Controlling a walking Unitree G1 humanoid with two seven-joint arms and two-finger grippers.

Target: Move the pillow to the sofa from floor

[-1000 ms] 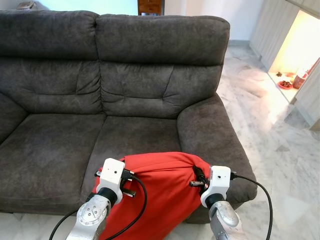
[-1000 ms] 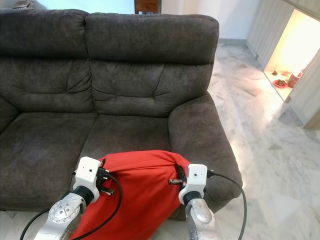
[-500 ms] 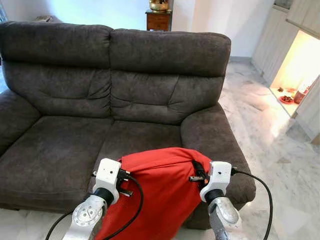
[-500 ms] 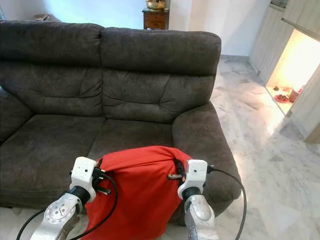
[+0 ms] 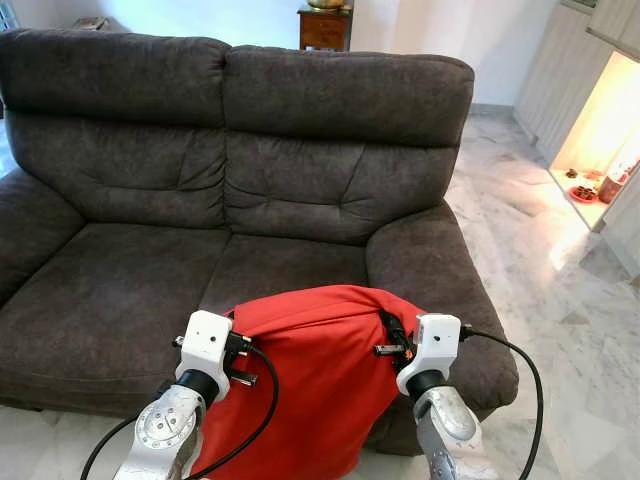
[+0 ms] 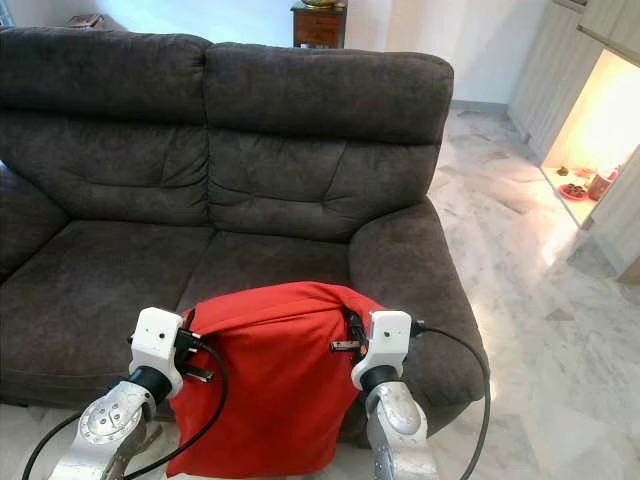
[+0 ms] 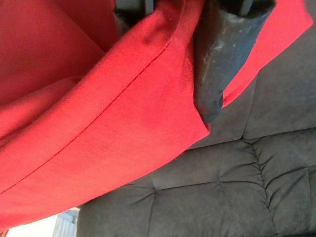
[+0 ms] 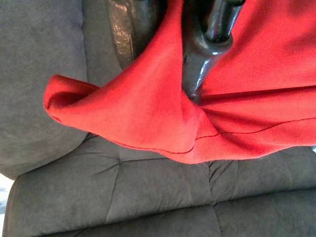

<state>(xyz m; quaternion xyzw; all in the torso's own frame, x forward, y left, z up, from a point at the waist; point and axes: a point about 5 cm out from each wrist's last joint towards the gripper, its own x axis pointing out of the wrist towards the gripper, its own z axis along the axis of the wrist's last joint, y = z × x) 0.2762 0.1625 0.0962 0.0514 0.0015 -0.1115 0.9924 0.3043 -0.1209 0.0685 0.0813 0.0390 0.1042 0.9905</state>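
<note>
Item 1: red fabric pillow (image 5: 320, 370), soft, square-ish. Held up in the air betw. both grippers, hanging down in front of the sofa's front edge, at the right-hand seat cushion. Top edge stretched roughly level; lower part drapes down twd. floor. Not resting on the seat.

Item 2: left gripper (image 5: 236, 352), white wrist block w/ black fingers. At pillow's upper left corner, fingers pinched tight on the red cloth; wrist view shows a black finger (image 7: 219, 64) pressed vs. a fold of fabric along the seam.

Item 3: right gripper (image 5: 393, 340), same build. At pillow's upper right corner, clamped on cloth; wrist view shows a glossy black finger (image 8: 200, 54) biting into bunched fabric, corner tip of the pillow sticking out beyond it.

Item 4: dark grey plush two-seat sofa (image 5: 330, 150), padded backrest, rounded armrests. Right armrest (image 5: 440, 280) just beside right gripper.

Item 5: pale marble-look tiled floor (image 5: 560, 290), right of sofa.

Item 6: small brown wooden cabinet (image 5: 325, 25), behind sofa back, near its top edge.

Item 7: lit recess (image 5: 600, 130), far right, w/ small items on its base, too small to tell.
</note>
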